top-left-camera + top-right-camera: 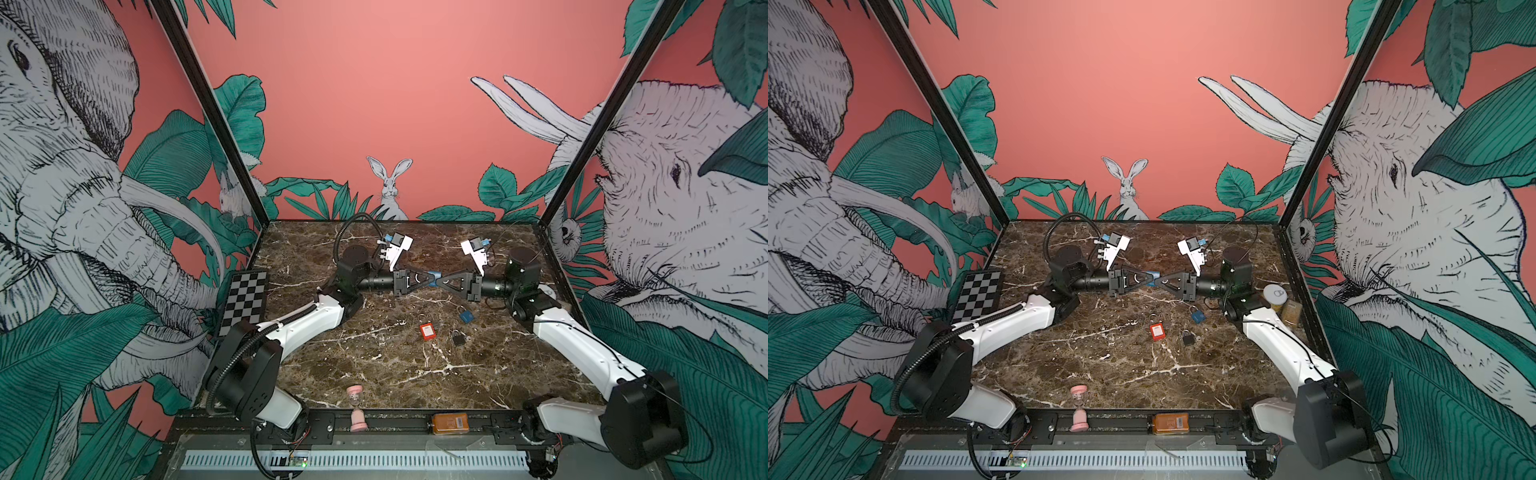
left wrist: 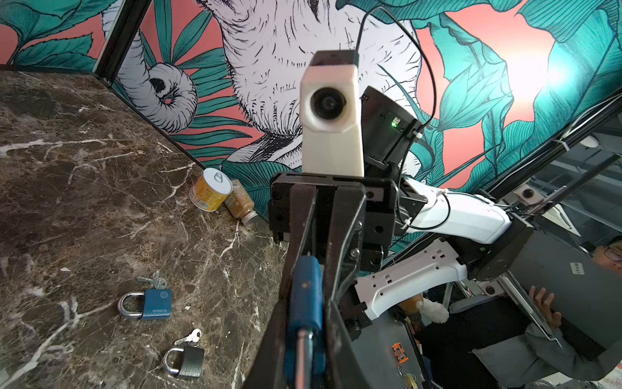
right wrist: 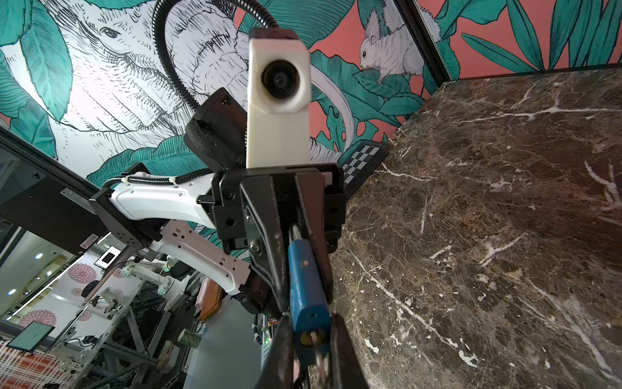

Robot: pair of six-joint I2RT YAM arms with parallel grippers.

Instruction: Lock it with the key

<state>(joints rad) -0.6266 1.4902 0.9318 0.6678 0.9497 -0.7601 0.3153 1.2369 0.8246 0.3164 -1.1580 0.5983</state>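
Observation:
A blue padlock (image 1: 434,277) (image 1: 1153,275) hangs above the table's far middle, held between both grippers, which meet tip to tip. My left gripper (image 1: 428,277) (image 2: 303,323) is shut on the padlock's body (image 2: 304,289), with the silver shackle (image 2: 303,357) running back between its jaws. My right gripper (image 1: 441,280) (image 3: 311,340) is shut on the key (image 3: 316,353). The key sits in the brass keyhole on the padlock's end face (image 3: 308,323).
On the marble table (image 1: 374,374) lie a second blue padlock with keys (image 1: 466,316) (image 2: 151,304), a black padlock (image 1: 458,338) (image 2: 186,360) and a red one (image 1: 427,332). A can (image 2: 210,190) and a jar (image 2: 240,203) are at the right wall, a checkerboard (image 1: 245,301) is at the left, and a pink hourglass (image 1: 356,409) stands at the front edge.

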